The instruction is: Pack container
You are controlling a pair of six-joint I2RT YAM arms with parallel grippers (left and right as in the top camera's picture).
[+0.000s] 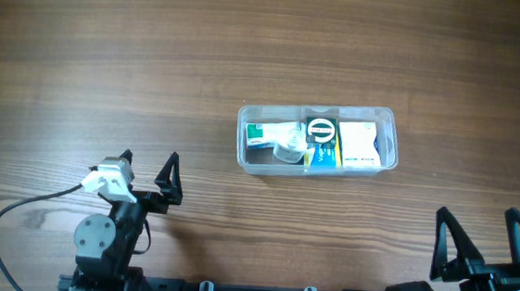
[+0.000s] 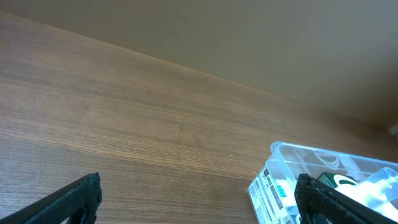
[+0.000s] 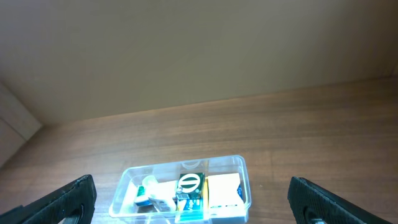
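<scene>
At the bottom edge of the overhead view, the left gripper (image 1: 150,160) is seen in the lower left and the right gripper (image 1: 477,218) in the lower right. Both are spread wide and nothing is held in either. In each wrist view at least part of a clear container is seen between the dark fingers. They are judged to be parked clear of the work so that the load is left undisturbed.

Further up, just right of centre, the container (image 1: 272,109) is set on the table (image 1: 156,44), well apart from both grippers, with its long side across the frame. It is filled almost wall to wall. A green-and-white box (image 1: 259,134) is lodged at its left end and a small white bottle (image 1: 289,149) beside it. A dark box with a round white-ringed emblem (image 1: 321,129) is placed at the middle, with a blue-and-yellow pack (image 1: 323,156) just below it. A white box (image 1: 359,142) is set at the right end. The goods are probably pressed side by side so that all of them fit below the rim, and the packing is judged to be finished or nearly so.

In the left wrist view, fine print and a barcode are seen on a label (image 2: 273,190) pressed against the clear wall, but no word or brand can be read. The emblem is likewise too small to make out.

Beyond the container, only wood grain is shown.
</scene>
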